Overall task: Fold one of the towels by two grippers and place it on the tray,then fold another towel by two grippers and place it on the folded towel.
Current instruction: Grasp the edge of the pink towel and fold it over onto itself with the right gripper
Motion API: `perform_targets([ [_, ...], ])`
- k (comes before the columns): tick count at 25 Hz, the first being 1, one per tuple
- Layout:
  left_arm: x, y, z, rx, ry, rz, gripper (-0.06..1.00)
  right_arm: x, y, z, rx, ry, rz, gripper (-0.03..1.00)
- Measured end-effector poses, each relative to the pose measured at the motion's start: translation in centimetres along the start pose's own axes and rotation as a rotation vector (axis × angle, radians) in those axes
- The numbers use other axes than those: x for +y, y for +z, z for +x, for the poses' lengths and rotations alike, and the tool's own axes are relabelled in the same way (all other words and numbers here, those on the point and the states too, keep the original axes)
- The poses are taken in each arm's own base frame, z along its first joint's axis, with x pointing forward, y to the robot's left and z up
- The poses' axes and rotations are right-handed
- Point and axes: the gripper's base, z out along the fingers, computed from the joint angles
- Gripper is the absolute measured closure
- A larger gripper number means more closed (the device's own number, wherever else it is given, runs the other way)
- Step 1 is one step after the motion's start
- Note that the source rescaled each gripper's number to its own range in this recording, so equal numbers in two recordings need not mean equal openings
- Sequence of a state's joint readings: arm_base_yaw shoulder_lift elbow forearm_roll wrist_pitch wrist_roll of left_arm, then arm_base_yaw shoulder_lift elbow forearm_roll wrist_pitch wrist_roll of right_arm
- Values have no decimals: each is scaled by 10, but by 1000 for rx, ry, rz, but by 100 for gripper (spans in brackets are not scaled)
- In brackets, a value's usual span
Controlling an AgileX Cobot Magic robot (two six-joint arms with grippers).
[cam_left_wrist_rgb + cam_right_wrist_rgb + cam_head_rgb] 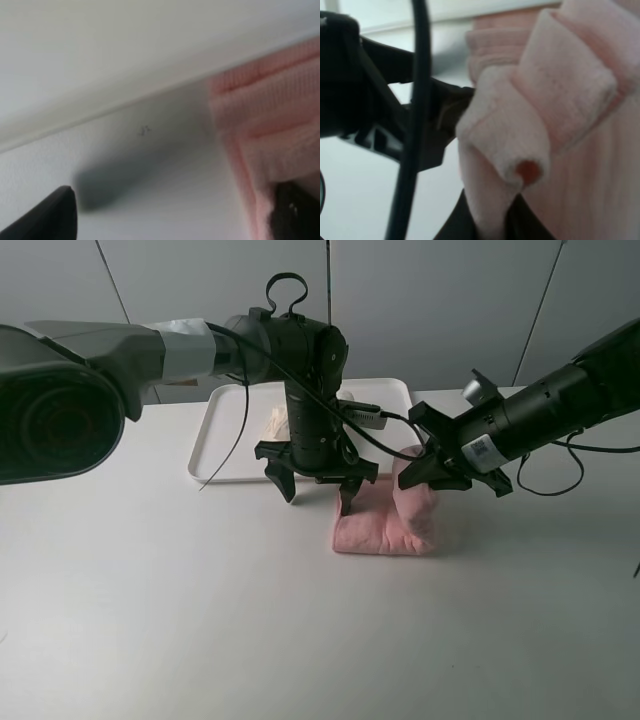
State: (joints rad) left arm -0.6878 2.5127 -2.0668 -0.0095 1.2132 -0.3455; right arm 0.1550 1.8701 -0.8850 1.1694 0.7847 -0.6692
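You are well into the second half: the cream towel is lying on the tray, largely hidden behind the left arm, so its fold cannot be judged, while the pink towel is sitting on the table just beside the tray, partly folded. Your right gripper is pinching a raised pink edge, nearly closed. Your left gripper is hanging fully spread at the towel's near corner, gripping nothing. Finishing the fold and stacking are remaining.

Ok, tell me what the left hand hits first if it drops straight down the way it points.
Likely the pink towel's left edge under one finger; the other meets the bare table. The left hand is open.
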Motion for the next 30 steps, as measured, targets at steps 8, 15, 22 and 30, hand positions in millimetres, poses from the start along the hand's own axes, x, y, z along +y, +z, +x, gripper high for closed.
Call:
perform_targets([
  [8,0,0,0,1,0,4,-5,-7,23,-2,-6,4,-57,90],
  [15,-1,0,0,6,12,16,-5,-11,30,-5,-22,-2,-80,90],
  [22,1,0,-1,8,28,25,-5,-14,33,-4,-10,-24,-78,51],
  [30,12,-15,-4,-12,16,40,-5,-6,32,2,49,-51,-166,53],
])
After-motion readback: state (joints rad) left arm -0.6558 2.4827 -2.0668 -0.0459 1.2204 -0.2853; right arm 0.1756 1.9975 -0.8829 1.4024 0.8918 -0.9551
